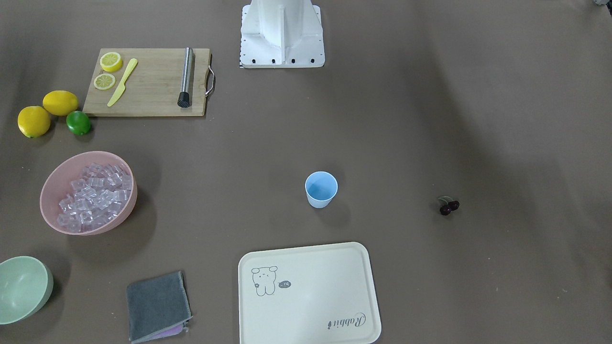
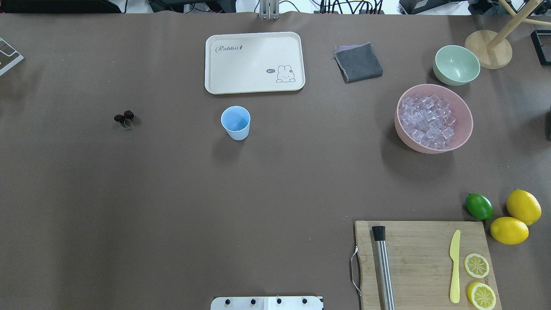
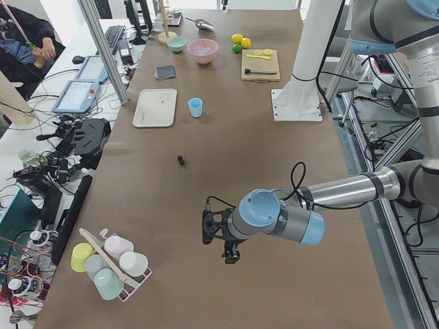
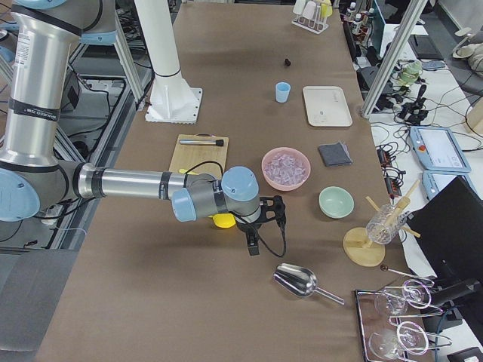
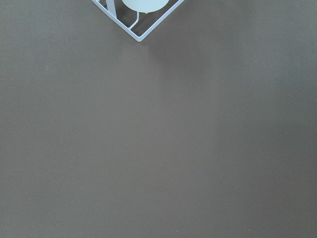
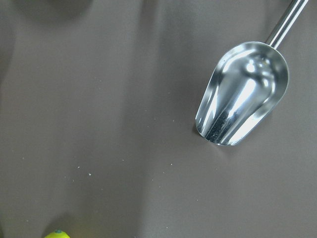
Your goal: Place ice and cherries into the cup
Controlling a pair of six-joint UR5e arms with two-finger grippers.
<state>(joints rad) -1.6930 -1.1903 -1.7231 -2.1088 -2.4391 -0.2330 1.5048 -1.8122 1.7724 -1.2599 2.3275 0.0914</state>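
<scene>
The light-blue cup [image 2: 236,122] stands upright and empty near the table's middle, also in the front view [image 1: 321,189]. The dark cherries [image 2: 124,117] lie on the table to the cup's left, but to its right in the front view [image 1: 448,206]. The clear ice cubes [image 2: 426,117] fill the pink bowl [image 2: 467,129] at the right. My left gripper [image 3: 216,240] hangs over bare table far from the cherries. My right gripper [image 4: 264,226] hangs past the pink bowl near a metal scoop. Both show only in the side views, and they are open.
A cream tray [image 2: 254,62], a grey cloth [image 2: 358,62] and a pale green bowl [image 2: 456,64] lie beyond the cup. A cutting board [image 2: 422,262] holds a muddler, a yellow knife and lemon slices; two lemons and a lime [image 2: 479,206] lie beside it. The metal scoop [image 6: 242,94] lies under my right wrist.
</scene>
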